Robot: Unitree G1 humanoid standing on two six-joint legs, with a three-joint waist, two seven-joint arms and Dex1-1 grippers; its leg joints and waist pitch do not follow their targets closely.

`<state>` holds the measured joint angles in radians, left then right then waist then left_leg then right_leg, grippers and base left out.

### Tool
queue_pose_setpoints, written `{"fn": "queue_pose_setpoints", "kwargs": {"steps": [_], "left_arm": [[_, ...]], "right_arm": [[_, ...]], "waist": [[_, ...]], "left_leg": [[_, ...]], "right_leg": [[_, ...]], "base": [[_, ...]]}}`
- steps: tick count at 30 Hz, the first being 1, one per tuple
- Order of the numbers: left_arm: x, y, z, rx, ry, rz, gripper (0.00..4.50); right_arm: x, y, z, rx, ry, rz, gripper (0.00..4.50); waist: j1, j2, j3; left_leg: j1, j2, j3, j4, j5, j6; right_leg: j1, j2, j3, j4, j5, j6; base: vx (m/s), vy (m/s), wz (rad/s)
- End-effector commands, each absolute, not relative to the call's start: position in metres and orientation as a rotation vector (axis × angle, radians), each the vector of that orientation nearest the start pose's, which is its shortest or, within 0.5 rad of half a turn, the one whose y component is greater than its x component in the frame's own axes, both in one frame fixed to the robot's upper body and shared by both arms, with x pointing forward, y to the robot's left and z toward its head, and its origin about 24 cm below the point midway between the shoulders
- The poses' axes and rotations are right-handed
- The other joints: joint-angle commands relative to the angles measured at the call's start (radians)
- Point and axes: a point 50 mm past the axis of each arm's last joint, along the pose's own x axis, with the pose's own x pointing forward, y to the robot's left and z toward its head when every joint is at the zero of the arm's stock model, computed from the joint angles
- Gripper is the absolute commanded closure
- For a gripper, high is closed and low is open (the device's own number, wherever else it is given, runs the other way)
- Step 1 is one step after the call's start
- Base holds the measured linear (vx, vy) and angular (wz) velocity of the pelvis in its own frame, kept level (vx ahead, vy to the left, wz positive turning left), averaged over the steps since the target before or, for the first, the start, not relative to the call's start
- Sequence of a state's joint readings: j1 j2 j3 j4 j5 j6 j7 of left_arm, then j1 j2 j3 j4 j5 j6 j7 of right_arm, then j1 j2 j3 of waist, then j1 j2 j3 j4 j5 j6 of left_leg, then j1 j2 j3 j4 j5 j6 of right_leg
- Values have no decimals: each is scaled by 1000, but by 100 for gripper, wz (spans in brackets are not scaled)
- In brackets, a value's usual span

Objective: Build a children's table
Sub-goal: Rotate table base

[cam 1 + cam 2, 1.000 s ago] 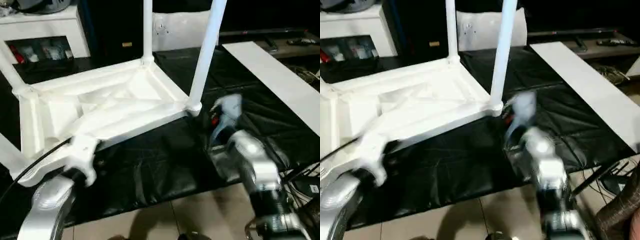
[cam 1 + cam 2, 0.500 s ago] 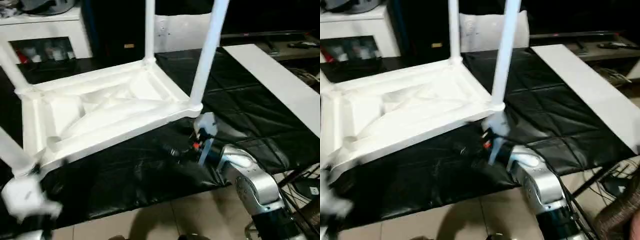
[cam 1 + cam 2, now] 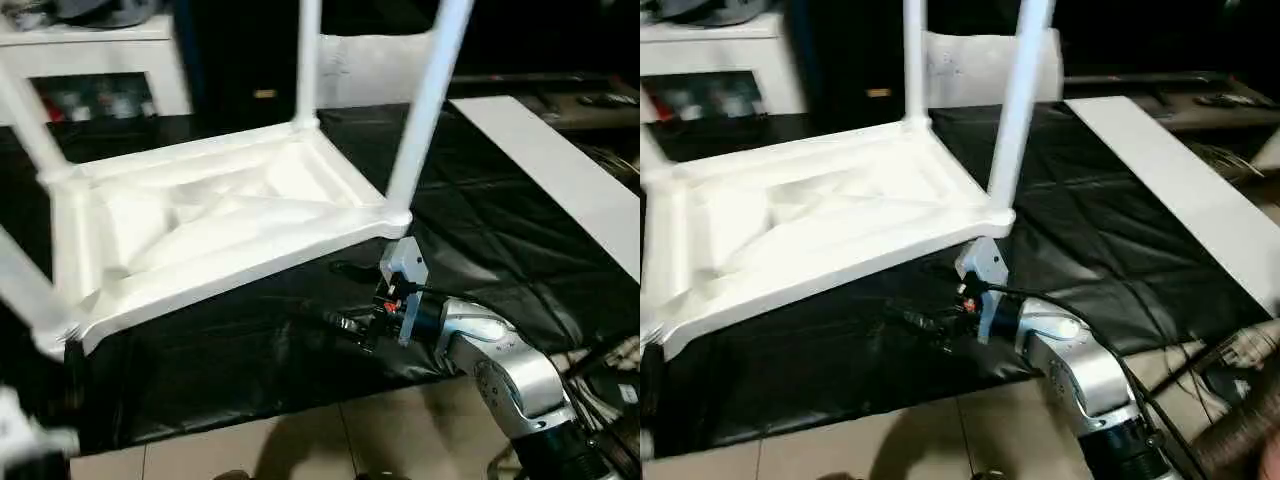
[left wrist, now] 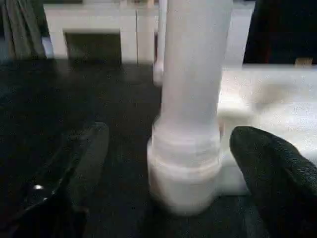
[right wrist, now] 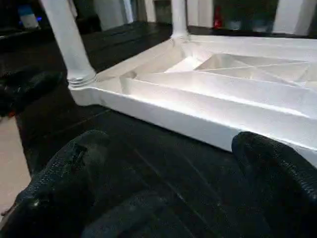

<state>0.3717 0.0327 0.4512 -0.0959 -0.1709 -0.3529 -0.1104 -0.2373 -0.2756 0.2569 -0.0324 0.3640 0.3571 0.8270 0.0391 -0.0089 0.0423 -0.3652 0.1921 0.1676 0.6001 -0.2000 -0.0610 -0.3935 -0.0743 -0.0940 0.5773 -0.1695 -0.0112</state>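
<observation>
The children's table lies upside down on a black mat, its white tabletop (image 3: 210, 215) showing the ribbed underside. Legs stand in the corner sockets: one at the back (image 3: 307, 60), one at the front right (image 3: 428, 110), two at the left (image 3: 28, 120) (image 3: 22, 290). My left gripper (image 4: 168, 136) is open, its fingers (image 4: 89, 148) either side of a leg's base (image 4: 185, 163) without touching it. My right gripper (image 3: 342, 322) is open and empty. It hovers low over the mat before the tabletop's near rim (image 5: 198, 116), pointing left.
A white cabinet (image 3: 100, 60) stands at the back left and a white bag (image 3: 370, 65) leans at the back. A long white flat sheet (image 3: 560, 170) lies across the mat's right side. Cables (image 3: 610, 150) run at the right. Tiled floor (image 3: 300, 440) borders the mat's (image 3: 480, 230) near edge.
My left arm has moved out to the lower left corner. My right gripper has reached left along the mat below the front right leg.
</observation>
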Motion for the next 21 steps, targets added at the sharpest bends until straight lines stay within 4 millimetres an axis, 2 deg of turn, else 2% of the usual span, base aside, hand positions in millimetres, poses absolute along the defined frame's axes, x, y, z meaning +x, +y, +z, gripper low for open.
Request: {"fn": "queue_pose_setpoints", "kwargs": {"steps": [1,2,3,4,5,6,7,9,10,11,12,13,14,15,16,17,18,19,21], "left_arm": [[156,275,45,62,-156,347,1],[161,275,47,74,-160,325,1],[162,275,47,79,-161,316,1],[169,276,49,71,-164,281,1],[172,277,50,67,-166,260,1],[172,277,50,67,-166,260,1],[181,283,54,80,-171,226,1],[186,287,55,77,-164,216,1],[186,287,55,77,-164,216,1],[192,289,54,68,-140,196,1],[192,289,54,68,-140,196,1],[200,292,52,22,-103,177,1],[200,292,52,22,-103,177,1],[210,291,52,-5,-74,116,1],[218,287,53,-48,-50,24,1],[218,287,53,-48,-50,24,1],[226,277,55,-99,-23,-122,1],[228,271,57,-113,-8,-213,1],[228,267,57,-118,2,-271,1]], "right_arm": [[254,-88,74,79,175,1219,0],[252,-88,74,85,177,1234,0],[252,-87,74,88,178,1239,0],[250,-87,75,91,180,1258,0],[250,-86,75,93,182,1268,0],[250,-86,75,93,182,1268,0],[250,-87,74,90,184,1269,0],[250,-87,74,88,184,1259,0],[250,-87,74,88,184,1259,0],[252,-88,72,81,187,1245,0],[252,-88,72,81,187,1245,0],[253,-88,71,73,192,1226,0],[253,-88,71,73,192,1226,0],[254,-88,69,70,196,1217,0],[253,-88,68,72,201,1219,0],[253,-88,68,72,201,1219,0],[252,-88,67,76,207,1230,0],[251,-88,67,76,210,1233,0],[251,-89,67,76,212,1235,0]], "waist": [[-2,19,-36],[-5,20,-35],[-5,20,-33],[-6,20,-35],[-10,22,-35],[-9,22,-34],[-9,19,-35],[-5,21,-37],[-6,22,-36],[-5,16,-37],[-3,19,-38],[-4,20,-38],[-3,19,-39],[-4,21,-39],[-1,23,-40],[1,23,-42],[1,24,-39],[10,28,-42],[13,27,-40]], "left_leg": [[21,45,-22,-92,-443,-3],[14,45,-25,-96,-448,-8],[13,45,-26,-97,-451,-10],[17,45,-26,-96,-455,-14],[15,45,-26,-96,-456,-17],[18,44,-26,-96,-459,-17],[21,40,-24,-94,-456,-16],[30,40,-22,-92,-453,-17],[24,42,-25,-95,-450,-21],[23,43,-25,-96,-443,-24],[27,42,-23,-94,-443,-25],[25,42,-24,-95,-439,-29],[27,42,-23,-96,-441,-31],[24,43,-25,-96,-436,-32],[29,40,-23,-96,-437,-35],[35,38,-20,-93,-440,-37],[29,41,-24,-97,-439,-38],[35,41,-22,-97,-436,-43],[34,45,-21,-100,-445,-47]], "right_leg": [[17,-53,52,-94,-427,-56],[25,-57,50,-89,-431,-60],[26,-57,50,-90,-436,-57],[25,-59,51,-90,-433,-60],[28,-59,52,-85,-427,-65],[27,-60,53,-90,-436,-64],[25,-60,53,-90,-445,-63],[19,-59,55,-92,-452,-63],[26,-61,54,-88,-446,-69],[27,-61,53,-85,-441,-71],[23,-60,55,-86,-440,-72],[26,-62,56,-81,-430,-79],[24,-60,55,-83,-426,-80],[28,-63,55,-81,-415,-85],[23,-61,56,-82,-416,-85],[19,-60,57,-81,-413,-89],[25,-62,57,-78,-403,-98],[22,-64,59,-77,-399,-105],[22,-62,61,-74,-380,-117]], "base": [[0,0,0],[0,0,0],[0,0,0],[0,0,0],[0,0,0],[0,0,0],[0,0,0],[0,0,0],[0,0,0],[0,0,0],[0,0,0],[0,0,0],[0,0,0],[0,0,0],[0,0,0],[0,0,0],[0,0,0],[0,0,0],[0,0,0]]}}
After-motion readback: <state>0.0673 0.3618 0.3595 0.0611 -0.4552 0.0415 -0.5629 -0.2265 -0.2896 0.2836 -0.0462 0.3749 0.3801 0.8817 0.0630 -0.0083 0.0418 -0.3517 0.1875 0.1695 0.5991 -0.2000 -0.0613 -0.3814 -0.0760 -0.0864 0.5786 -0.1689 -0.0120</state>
